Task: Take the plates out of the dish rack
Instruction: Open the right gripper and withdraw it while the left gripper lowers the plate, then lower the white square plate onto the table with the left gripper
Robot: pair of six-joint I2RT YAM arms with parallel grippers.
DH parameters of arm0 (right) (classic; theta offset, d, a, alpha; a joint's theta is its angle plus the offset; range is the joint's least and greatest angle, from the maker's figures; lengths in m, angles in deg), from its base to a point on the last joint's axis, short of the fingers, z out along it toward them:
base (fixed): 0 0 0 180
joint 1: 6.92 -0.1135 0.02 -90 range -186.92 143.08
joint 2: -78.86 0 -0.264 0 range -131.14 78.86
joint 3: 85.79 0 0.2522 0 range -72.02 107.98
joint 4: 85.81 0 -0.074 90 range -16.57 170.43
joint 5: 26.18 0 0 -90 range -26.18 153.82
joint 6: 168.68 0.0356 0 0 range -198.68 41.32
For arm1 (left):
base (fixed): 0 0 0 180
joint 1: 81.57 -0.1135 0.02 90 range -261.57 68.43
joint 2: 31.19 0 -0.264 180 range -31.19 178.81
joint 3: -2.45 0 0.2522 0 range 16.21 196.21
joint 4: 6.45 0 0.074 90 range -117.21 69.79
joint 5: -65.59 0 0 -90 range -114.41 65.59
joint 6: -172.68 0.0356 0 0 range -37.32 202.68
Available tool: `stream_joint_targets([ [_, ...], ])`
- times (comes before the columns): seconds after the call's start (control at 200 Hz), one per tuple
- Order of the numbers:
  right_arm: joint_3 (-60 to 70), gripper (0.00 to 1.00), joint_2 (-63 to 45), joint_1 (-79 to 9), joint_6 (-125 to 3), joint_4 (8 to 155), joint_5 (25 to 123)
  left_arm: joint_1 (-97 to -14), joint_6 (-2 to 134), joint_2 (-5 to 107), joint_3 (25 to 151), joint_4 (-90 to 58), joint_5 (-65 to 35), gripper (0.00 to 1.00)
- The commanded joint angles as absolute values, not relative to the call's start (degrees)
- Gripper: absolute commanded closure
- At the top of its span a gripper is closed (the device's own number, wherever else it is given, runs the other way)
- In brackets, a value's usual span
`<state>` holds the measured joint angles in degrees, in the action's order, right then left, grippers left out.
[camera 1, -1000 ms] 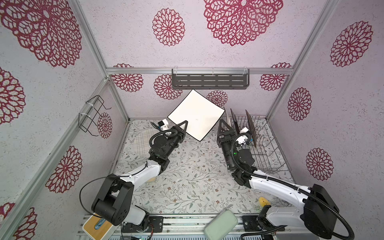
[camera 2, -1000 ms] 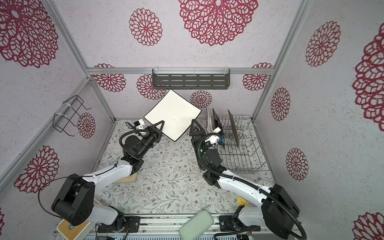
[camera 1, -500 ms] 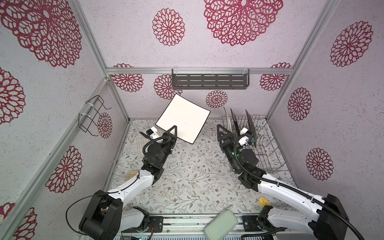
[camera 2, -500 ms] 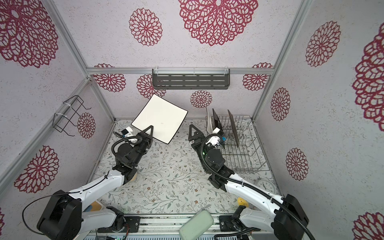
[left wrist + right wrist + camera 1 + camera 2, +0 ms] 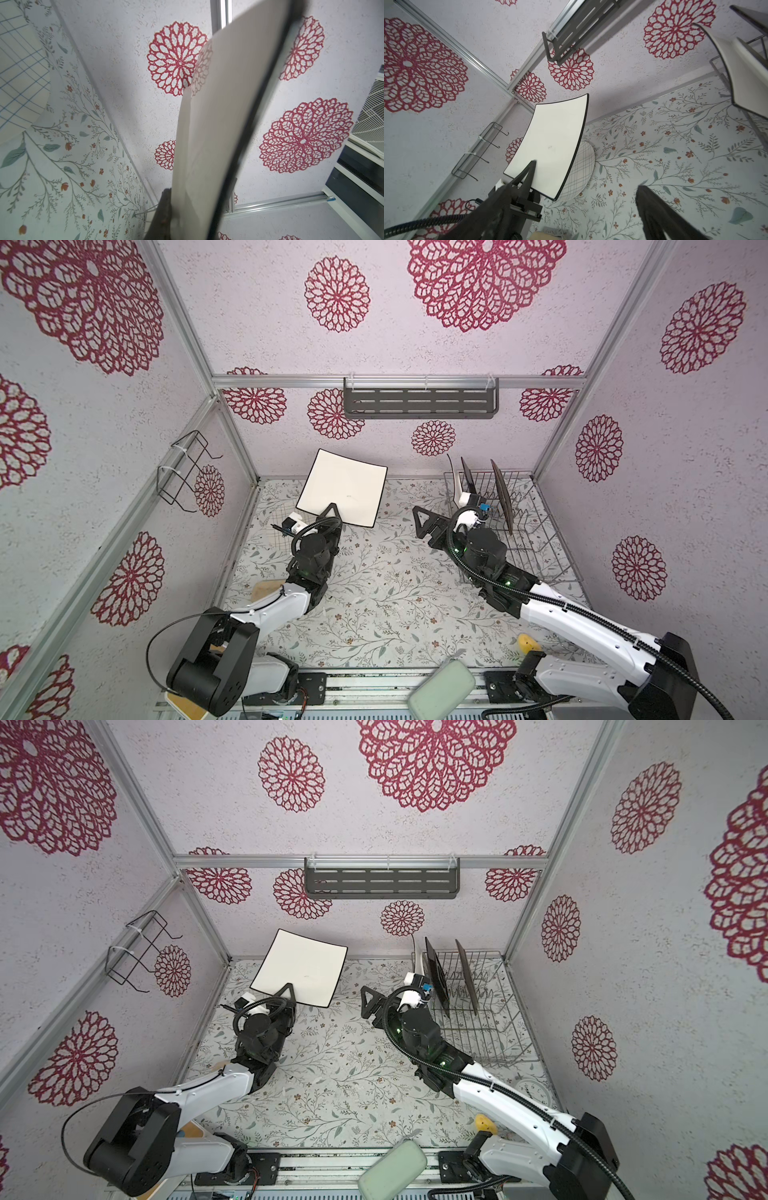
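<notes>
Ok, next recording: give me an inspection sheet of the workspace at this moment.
Surface: floral table cover, flat.
Job's things: white black-rimmed plate held tilted above the table's far left; round grid plate flat on the table below it; dish rack at far right holds three plates on edge.
Clutter: pale green pad and yellow item at the front edge; tan flat item partly under the left arm.
End effectors: left end effector shut on the white plate's edge; right end effector open, empty, beside the rack.
Cables: black hoses along both arms; no snag seen.
Surroundings: grey slotted shelf on back wall, black wire holder on left wall.
</notes>
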<state>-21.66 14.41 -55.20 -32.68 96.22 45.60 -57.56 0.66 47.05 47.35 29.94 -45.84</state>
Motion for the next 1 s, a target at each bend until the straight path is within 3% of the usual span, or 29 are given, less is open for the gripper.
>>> stream_joint_targets([
  [0.0,-19.16,0.04,14.47,-54.87,-37.66,93.37,46.93,-56.24,-2.59,50.60,48.82,46.81,-48.20,1.00],
  [0.235,-20.24,0.01,13.29,-54.46,-38.25,92.69,47.43,-53.04,-6.55,64.72,49.10,61.26,-52.77,1.00],
  [0.796,-23.51,0.01,14.16,-53.44,-37.75,93.13,46.65,-46.36,-13.88,76.80,54.91,60.33,-62.31,1.00],
  [0.996,-24.08,0.01,14.66,-52.81,-37.37,92.82,45.53,-45.05,-15.37,75.44,56.69,50.63,-65.67,1.00],
])
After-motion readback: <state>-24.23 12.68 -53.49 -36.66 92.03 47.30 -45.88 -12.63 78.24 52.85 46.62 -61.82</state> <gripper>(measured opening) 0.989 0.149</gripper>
